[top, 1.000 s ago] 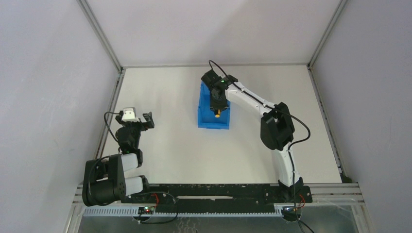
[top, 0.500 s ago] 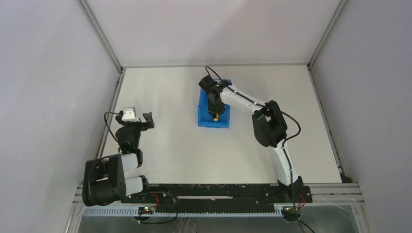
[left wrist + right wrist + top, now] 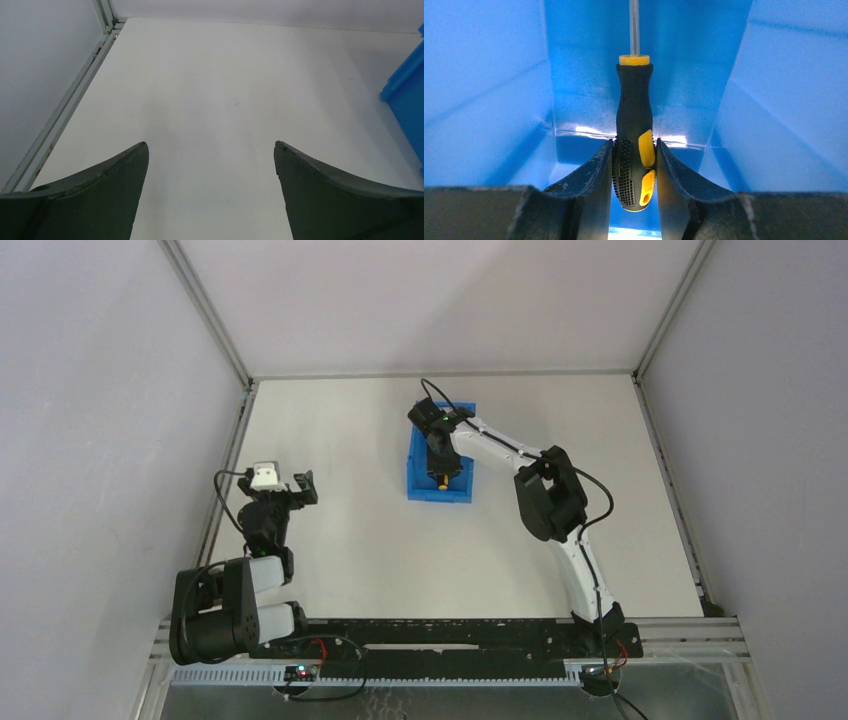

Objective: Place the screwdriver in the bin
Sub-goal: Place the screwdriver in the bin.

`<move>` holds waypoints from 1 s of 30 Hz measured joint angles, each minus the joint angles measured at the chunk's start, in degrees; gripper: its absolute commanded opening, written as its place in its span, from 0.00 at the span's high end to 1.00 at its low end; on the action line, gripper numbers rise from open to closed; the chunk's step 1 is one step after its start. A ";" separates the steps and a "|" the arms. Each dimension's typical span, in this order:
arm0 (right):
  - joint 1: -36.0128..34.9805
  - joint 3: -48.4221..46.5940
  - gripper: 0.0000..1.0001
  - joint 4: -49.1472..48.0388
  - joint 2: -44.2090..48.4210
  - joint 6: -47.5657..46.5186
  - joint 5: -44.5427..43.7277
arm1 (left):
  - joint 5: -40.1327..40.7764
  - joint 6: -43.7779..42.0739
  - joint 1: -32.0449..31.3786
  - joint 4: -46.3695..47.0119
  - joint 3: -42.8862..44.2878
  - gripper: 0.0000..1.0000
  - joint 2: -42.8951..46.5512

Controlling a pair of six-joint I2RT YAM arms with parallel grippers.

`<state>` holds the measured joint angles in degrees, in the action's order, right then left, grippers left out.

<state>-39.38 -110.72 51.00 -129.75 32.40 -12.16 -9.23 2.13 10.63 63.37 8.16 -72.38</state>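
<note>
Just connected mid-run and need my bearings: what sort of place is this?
Probably a lab test cell: a plain white tabletop, blank grey panel walls held by aluminium frame rails, and one bright blue rectangular plastic bin.

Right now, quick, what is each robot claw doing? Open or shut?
Left gripper: open, holding nothing.
Right gripper: shut on the screwdriver, inside the bin.
</note>
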 measured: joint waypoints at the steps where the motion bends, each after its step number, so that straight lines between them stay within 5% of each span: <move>1: 0.00 0.00 1.00 -0.07 -0.17 0.02 0.00 | 0.00 0.02 0.00 0.00 0.00 0.00 -0.02; 10: 0.00 0.00 0.87 -0.28 -1.03 0.09 -0.44 | 0.00 0.02 0.00 0.00 0.00 0.00 -0.02; 25: 0.00 0.02 0.37 -0.33 -1.03 0.35 -0.90 | 0.00 0.02 0.00 0.00 0.00 0.00 -0.02; 30: 0.00 0.02 0.29 -0.33 -1.03 0.50 -1.49 | 0.00 0.00 0.00 -0.02 0.00 0.00 -0.02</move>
<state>-39.38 -110.69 50.68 -130.78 32.91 -13.65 -9.23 2.13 10.63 63.35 8.16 -72.40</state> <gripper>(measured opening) 0.675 0.996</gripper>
